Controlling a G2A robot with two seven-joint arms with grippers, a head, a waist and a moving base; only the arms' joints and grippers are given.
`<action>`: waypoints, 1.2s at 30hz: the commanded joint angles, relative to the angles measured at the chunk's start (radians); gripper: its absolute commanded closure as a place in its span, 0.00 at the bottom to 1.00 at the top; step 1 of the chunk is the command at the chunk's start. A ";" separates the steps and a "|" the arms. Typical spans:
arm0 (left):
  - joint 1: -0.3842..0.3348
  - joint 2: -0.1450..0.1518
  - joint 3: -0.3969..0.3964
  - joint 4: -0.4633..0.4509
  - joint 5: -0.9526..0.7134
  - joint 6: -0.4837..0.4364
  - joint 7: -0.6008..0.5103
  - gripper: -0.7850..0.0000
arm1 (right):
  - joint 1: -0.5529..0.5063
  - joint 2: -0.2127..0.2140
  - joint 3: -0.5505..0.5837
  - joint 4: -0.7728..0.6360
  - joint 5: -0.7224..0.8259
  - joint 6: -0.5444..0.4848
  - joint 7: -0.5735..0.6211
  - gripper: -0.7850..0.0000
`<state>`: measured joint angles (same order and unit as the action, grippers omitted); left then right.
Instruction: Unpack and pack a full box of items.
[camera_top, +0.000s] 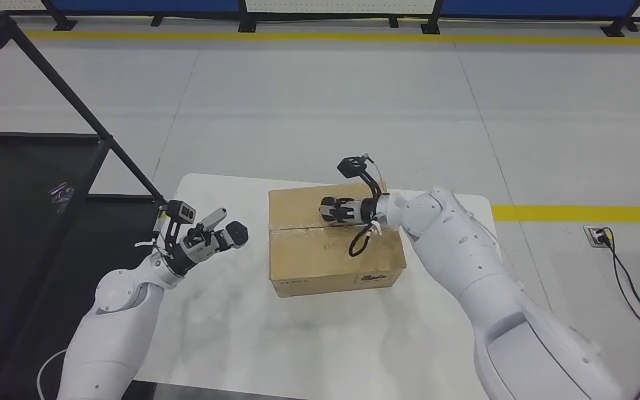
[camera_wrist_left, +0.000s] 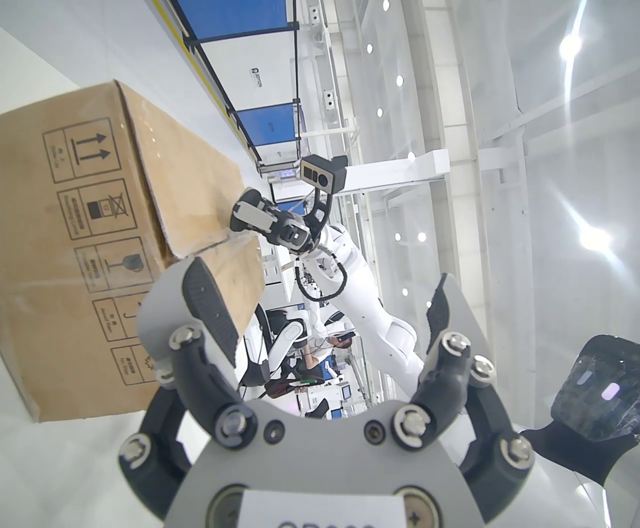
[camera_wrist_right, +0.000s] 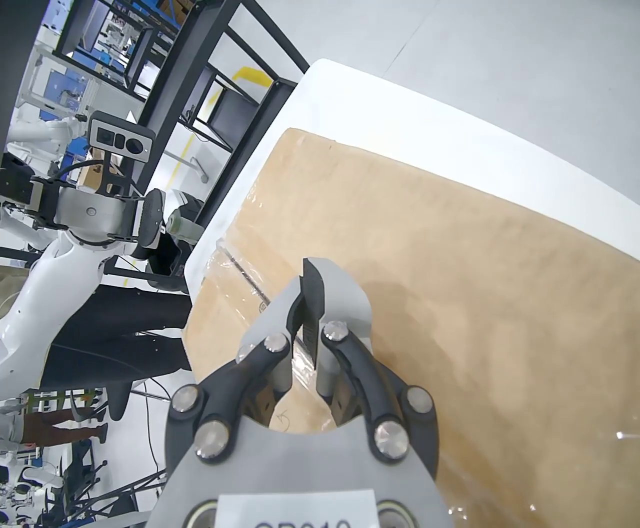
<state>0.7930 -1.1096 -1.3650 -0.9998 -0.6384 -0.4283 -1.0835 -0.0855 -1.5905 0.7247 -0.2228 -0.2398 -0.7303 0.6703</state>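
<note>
Box (camera_top: 335, 255) (camera_wrist_left: 75, 240) (camera_wrist_right: 450, 300): brown cardboard, flaps closed, standing at the middle of the white table (camera_top: 220, 330). Seam across the lid from 9 o'clock to 3 o'clock in the top view, covered with clear tape (camera_wrist_right: 235, 265). Handling symbols printed on the side wall facing 9 o'clock.

Right claw (camera_top: 325, 210) (camera_wrist_right: 310, 295) (camera_wrist_left: 240, 212): fingers pressed together, pads face to face, no gap showing. Lying low over the lid, on the flap toward 12 o'clock, just beside the seam, tips pointing to 9 o'clock. Seen from the left wrist, tips down against the lid near the seam; cannot tell whether any tape or cardboard is pinched between the pads. Black cable (camera_top: 360, 240) looping from the wrist down over the lid toward 6 o'clock.

Left claw (camera_top: 228, 226) (camera_wrist_left: 320, 295) (camera_wrist_right: 167, 225): fingers spread wide apart, nothing between them, touching nothing. Held off the box at its 9 o'clock side, near but clear of the side wall, opening turned toward the box. One dark ribbed pad (camera_wrist_left: 210, 305) in line with the box's near corner in the wrist view, apart from it.

Black metal frame (camera_top: 70, 95): standing on the floor at 10 o'clock from the table.
</note>
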 joint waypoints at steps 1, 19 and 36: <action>0.000 -0.001 0.005 -0.006 0.003 0.002 0.002 0.00 | 0.000 0.000 0.000 0.000 0.000 0.000 0.000 1.00; 0.028 0.001 0.002 -0.048 0.000 0.003 0.011 0.00 | -0.060 0.080 0.176 -0.192 0.336 0.223 0.354 1.00; 0.035 0.002 0.003 -0.057 0.002 0.004 0.011 0.00 | -0.043 0.010 0.069 -0.199 0.248 0.620 0.336 1.00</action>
<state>0.8248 -1.1081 -1.3607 -1.0566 -0.6337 -0.4227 -1.0726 -0.1366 -1.5751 0.7993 -0.4360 0.0122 -0.1292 1.0011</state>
